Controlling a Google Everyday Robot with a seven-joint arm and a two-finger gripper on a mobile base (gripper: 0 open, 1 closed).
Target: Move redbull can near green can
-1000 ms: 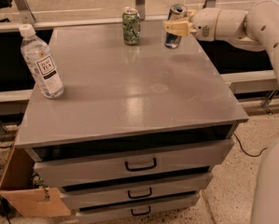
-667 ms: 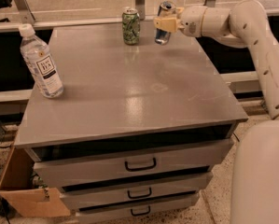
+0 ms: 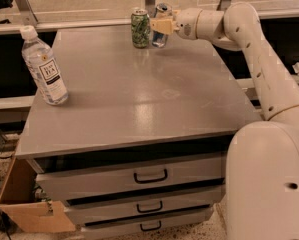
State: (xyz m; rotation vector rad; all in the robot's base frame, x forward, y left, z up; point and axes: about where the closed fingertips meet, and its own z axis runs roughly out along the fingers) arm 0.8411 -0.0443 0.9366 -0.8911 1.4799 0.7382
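Redbull can (image 3: 160,38), slim blue-and-silver metal, has travelled left along the far edge of the grey table (image 3: 139,99) within the last second and is now held just right of the green can (image 3: 140,30), a shorter, mottled cylinder. The gripper (image 3: 159,25) clasps its upper half with tan fingers. By my judgement, only the lowering and release remain.

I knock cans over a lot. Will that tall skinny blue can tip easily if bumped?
Probably: the redbull can is tall and slim, so a high nudge may topple it. On its side the round body would likely roll. Right now the gripper, shut around its middle beside the green can, likely steadies it.
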